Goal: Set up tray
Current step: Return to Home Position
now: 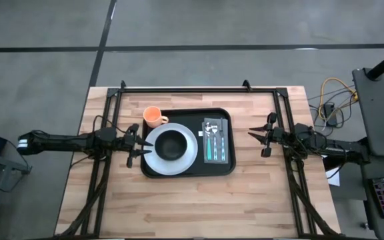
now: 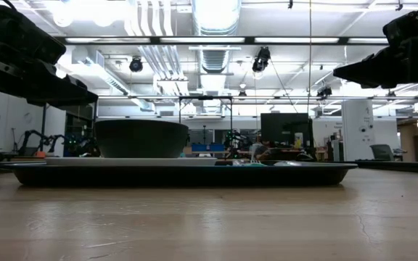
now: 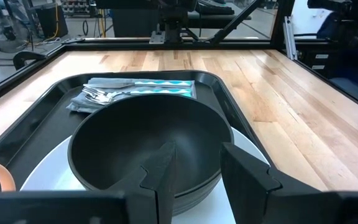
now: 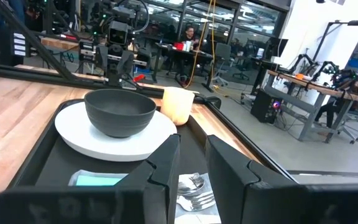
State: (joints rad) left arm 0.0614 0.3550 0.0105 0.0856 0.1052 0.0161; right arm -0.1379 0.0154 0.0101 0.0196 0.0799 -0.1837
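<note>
- Seemingly, the laying-out is finished, and the step in hand is judged to be the arms going back to their rest pose.
- The tray [image 1: 187, 120] is lying in the middle of the tabletop [image 1: 199, 200]. It is carrying a white plate [image 1: 153, 159] with a dark bowl [image 1: 172, 143] on it, an orange cup [image 1: 154, 117] in a corner on the left arm's side, and a grey napkin [image 1: 224, 125] bearing blue-handled cutlery [image 1: 213, 141] on the right arm's side.
- The left claw [image 1: 137, 145] is hovering over the tray's left edge, above the plate's rim, with its fingers standing apart and gripping nothing.
- The right claw [image 1: 257, 141] is hovering over bare wood, apart from the tray's right edge, with its fingers likewise spread and empty.
- The next move is probably calling only for drawing both arms clear of the tray. The left claw is needing the more care, being so near the plate rim and the cup.
</note>
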